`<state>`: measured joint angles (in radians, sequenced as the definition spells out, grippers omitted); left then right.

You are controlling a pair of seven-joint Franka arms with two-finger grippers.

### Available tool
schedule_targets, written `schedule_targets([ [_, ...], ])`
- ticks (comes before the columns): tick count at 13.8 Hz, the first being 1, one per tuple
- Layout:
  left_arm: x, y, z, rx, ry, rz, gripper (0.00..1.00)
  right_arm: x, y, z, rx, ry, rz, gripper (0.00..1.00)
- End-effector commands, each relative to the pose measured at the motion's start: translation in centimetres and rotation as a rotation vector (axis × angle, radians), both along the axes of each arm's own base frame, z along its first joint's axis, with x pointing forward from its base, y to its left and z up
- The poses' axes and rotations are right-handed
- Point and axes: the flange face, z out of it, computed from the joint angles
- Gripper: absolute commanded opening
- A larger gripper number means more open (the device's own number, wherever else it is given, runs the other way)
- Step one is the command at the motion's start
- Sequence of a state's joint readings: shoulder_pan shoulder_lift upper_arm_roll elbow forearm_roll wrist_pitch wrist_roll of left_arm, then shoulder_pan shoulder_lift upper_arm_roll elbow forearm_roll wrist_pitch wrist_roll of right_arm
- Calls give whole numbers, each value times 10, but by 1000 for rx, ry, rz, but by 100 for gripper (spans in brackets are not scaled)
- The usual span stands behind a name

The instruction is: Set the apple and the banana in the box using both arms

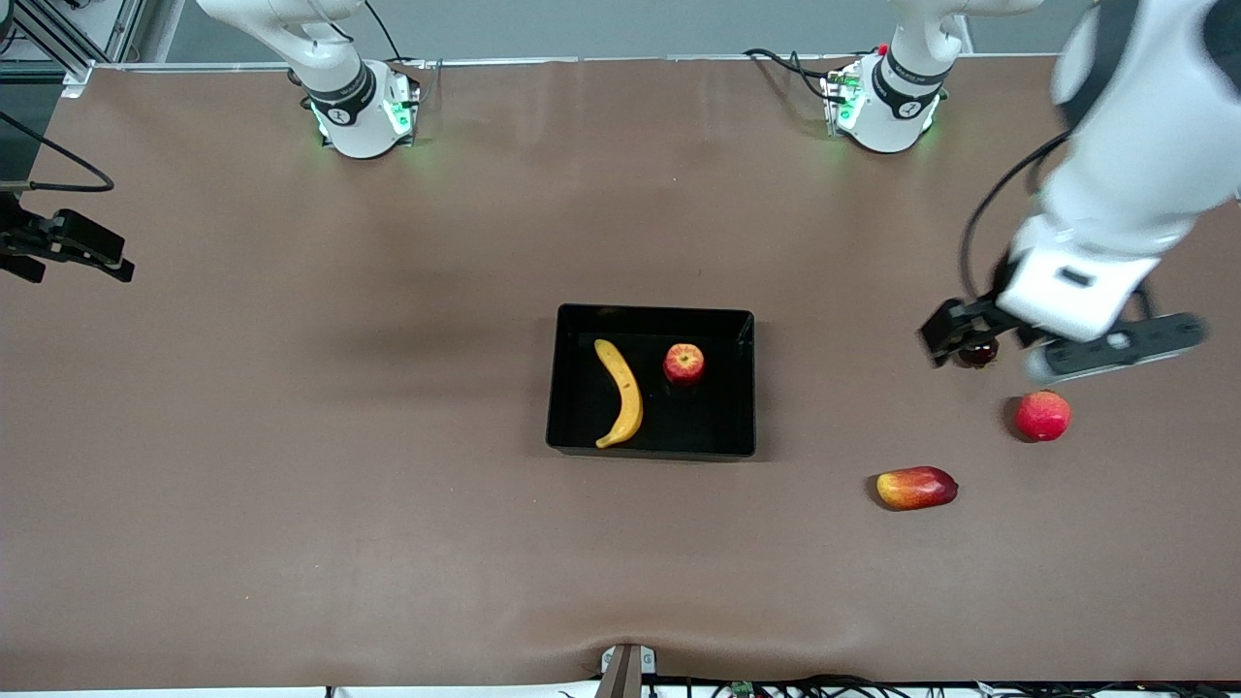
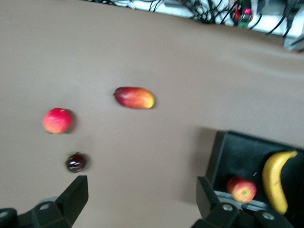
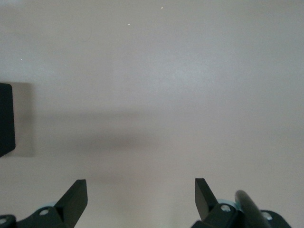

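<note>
the box (image 1: 651,380) sat near the middle of the brown worktop (image 1: 291,436), and both of my task fruits already lay inside it. the banana (image 1: 620,393) stretched along the side of the box toward my right arm's end, curved, one tip close to the wall nearest the front camera. the apple (image 1: 684,364) rested beside it, apart from it, toward my left arm's end and farther from the front camera than the banana's lower tip. my left gripper (image 2: 140,202) hung in the air over bare worktop toward my left arm's end, well apart from the box, its fingers (image 2: 76,194) spread wide with nothing between them. under it on the worktop lay a small dark round fruit (image 1: 977,353). a red round fruit (image 1: 1042,415) lay nearer the front camera than that, and an oblong red-and-yellow fruit (image 1: 916,487) lay nearer still and closer to the box. in the left wrist view the same three fruits showed, with a corner of the box and the apple and banana in it. my right gripper (image 3: 141,199) waited over bare worktop toward my right arm's end, well apart from the box, fingers (image 3: 76,197) also spread and holding nothing; only an edge of the box showed in its wrist view.
</note>
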<state>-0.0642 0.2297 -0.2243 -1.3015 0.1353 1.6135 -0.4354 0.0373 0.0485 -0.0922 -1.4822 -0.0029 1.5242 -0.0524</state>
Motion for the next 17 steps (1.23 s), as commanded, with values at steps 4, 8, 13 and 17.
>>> schedule_targets([
  [4,-64,54,37,-29,104,-93,100,0,-13,17,-47,-31,-14,100],
  [8,-105,73,43,-48,117,-104,100,-1,-30,14,-30,-27,-49,100],
  [13,-116,74,43,-45,122,-111,100,-1,-26,8,-28,-23,-40,100],
  [17,-116,73,44,-37,124,-100,100,-1,-26,8,-28,-31,-40,100],
])
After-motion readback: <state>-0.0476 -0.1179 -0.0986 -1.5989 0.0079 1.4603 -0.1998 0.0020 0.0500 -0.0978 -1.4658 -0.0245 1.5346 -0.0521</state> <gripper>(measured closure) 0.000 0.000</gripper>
